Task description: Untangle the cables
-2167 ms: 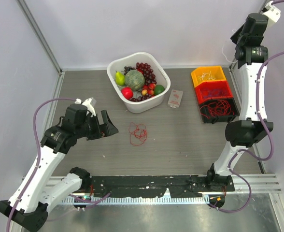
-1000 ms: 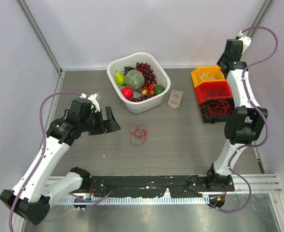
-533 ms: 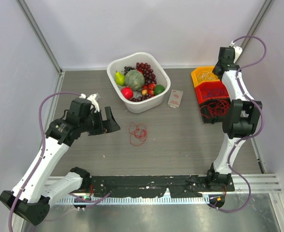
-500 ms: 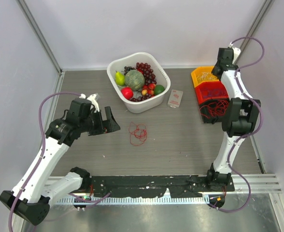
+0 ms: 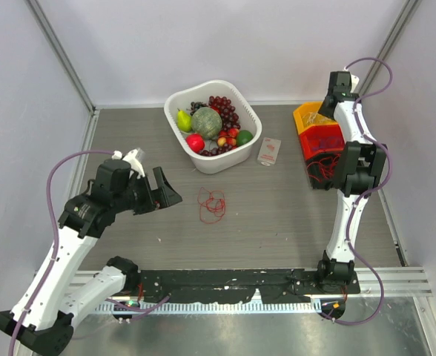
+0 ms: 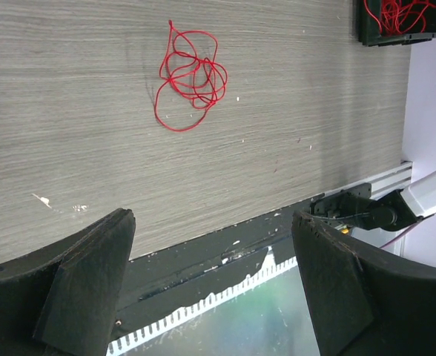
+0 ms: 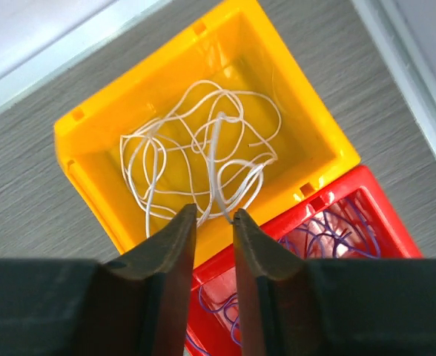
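White fruit basket [image 5: 229, 159] (grapes, melon, pear) stands beside a small packet [image 5: 269, 150].

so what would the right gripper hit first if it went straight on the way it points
Probably the white cables lying in the yellow bin; the right gripper points down at them at a slant, a little above the table.

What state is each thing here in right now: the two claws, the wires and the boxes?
left gripper: open wide above the table, holding nothing.
right gripper: nearly shut over the yellow bin; grip unclear.
red cable: tangled, loose on the table.
white cables: tangled in the yellow bin, one strand running up to the right gripper.
purple cables: tangled in the red bin.
fruit basket: full of fruit.
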Robot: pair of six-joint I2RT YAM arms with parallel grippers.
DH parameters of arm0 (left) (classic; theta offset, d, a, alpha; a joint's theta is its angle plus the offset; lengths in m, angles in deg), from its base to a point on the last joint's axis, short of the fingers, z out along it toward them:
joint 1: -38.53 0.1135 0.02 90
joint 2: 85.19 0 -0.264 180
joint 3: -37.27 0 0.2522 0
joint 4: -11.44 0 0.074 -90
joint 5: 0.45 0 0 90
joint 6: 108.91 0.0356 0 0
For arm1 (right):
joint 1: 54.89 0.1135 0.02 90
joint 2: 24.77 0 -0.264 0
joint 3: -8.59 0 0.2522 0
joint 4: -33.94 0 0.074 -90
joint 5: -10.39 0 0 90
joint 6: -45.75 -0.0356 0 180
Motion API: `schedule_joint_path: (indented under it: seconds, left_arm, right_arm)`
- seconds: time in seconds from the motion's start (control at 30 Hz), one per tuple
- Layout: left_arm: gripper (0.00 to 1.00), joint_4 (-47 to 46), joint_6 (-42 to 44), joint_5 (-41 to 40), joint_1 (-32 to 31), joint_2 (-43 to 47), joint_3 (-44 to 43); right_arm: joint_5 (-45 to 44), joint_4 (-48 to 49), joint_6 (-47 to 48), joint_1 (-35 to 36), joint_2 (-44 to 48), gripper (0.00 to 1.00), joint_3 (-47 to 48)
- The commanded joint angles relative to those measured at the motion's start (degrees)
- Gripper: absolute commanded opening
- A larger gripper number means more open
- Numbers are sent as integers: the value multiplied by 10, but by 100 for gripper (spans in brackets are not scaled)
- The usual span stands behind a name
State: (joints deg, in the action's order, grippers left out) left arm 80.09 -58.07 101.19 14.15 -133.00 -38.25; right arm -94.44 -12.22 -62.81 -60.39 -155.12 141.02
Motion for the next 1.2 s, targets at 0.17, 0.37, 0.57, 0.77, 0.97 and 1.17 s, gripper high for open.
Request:
schedule_joint_path:
  seconds: [0.17,0.37,0.57,0.77,0.97,1.17]
  left_arm:
    - [91,28,0,20,0,11,-11]
    - [90,-18,-30,47,-1,5,19]
    - [87,-44,-46,63,-1,-2,67]
    - [75,-144,-72,111,0,-78,139]
    - [55,-238,-31,129,-4,-231,158]
    - [45,-227,66,-1,-43,-375,88]
  right_arm:
    - [-5,-136,10,0,56,54,96]
    - [44,-109,9,84,232,56,-93]
    - [182,37,-26,251,452,57,-420]
    - [236,190,-127,416,572,59,-655]
    - [292,268,-229,436,546,55,-727]
    - [275,232,-210,436,569,54,-731]
